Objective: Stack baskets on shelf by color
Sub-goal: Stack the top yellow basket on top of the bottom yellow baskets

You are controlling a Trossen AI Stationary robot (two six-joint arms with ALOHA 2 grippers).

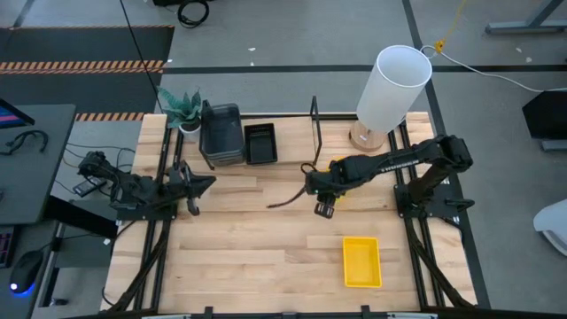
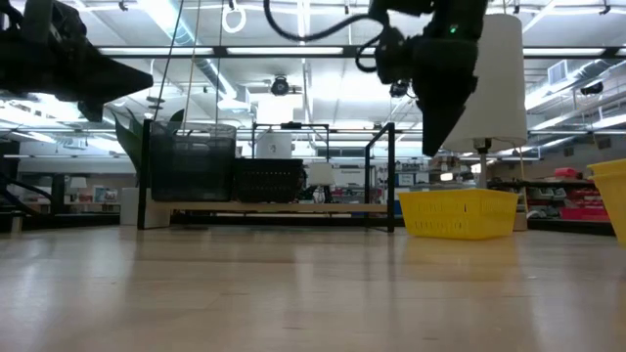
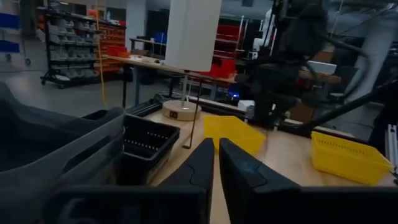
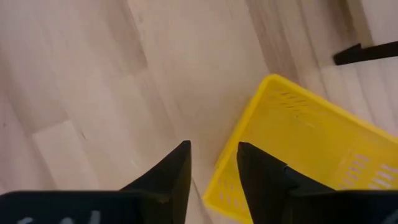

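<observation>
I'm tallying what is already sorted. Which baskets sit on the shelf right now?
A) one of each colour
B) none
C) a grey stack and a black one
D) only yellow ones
C: the high view shows the grey stack and the black basket side by side on the shelf, with a yellow basket on the tabletop.

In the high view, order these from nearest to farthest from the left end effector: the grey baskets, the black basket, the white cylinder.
From the left end effector:
1. Grey baskets, stacked at the shelf's left end.
2. Black basket, just right of them.
3. White cylinder, at the table's far right.
</observation>
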